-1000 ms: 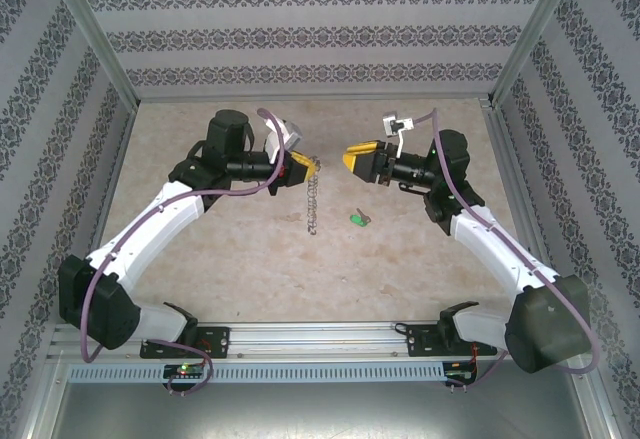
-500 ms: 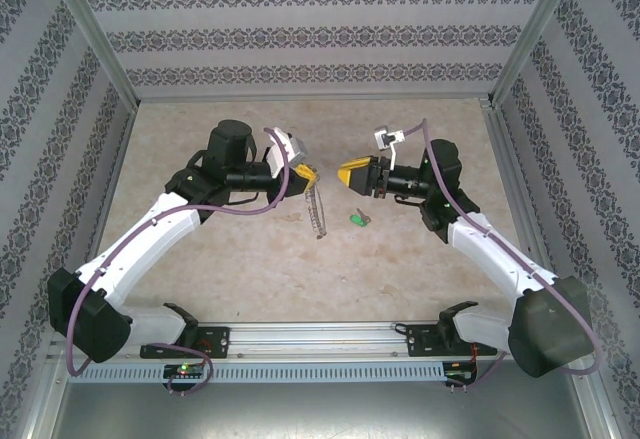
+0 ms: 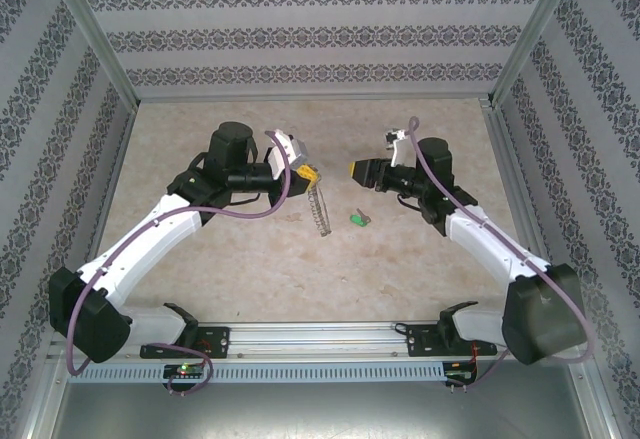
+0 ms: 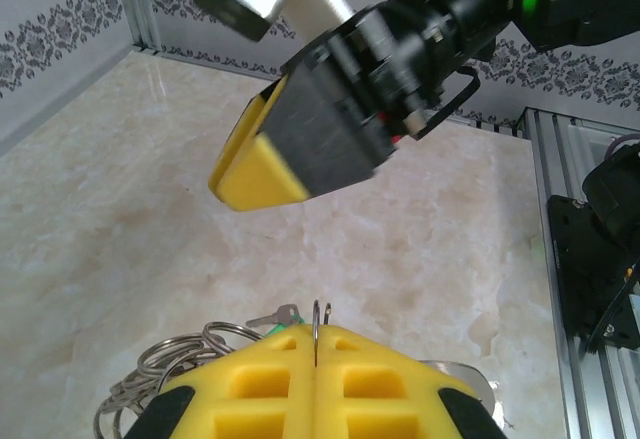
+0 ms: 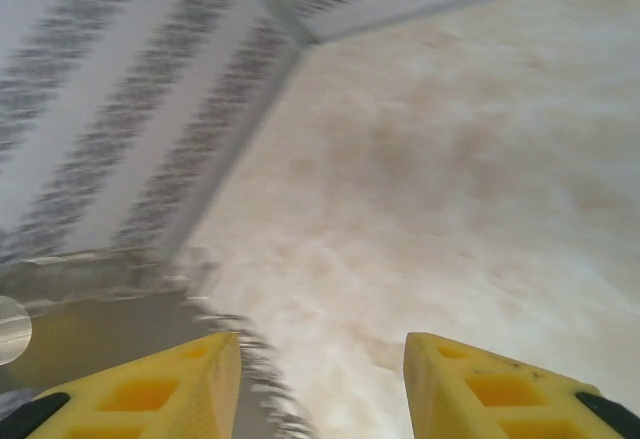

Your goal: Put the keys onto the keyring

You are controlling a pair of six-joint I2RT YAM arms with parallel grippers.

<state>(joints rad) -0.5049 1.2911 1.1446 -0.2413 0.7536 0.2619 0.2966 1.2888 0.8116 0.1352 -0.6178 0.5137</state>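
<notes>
Left gripper (image 3: 308,174) clamped shut on keyring (image 3: 319,211), ring dangling from its tips over the table (image 3: 250,259). Right gripper (image 3: 354,170) fingers apart, empty, facing the left one. Green key (image 3: 358,219) lies on table, just beside ring's low end.

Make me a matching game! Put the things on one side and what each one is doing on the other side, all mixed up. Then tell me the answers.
Things:
1. green key
2. keyring
3. left jaws
4. right jaws

What each is doing:
A. open, with nothing between them
B. lying on the table
C. shut on the keyring
D. dangling down like a chain

Pairs: 1-B, 2-D, 3-C, 4-A
</notes>
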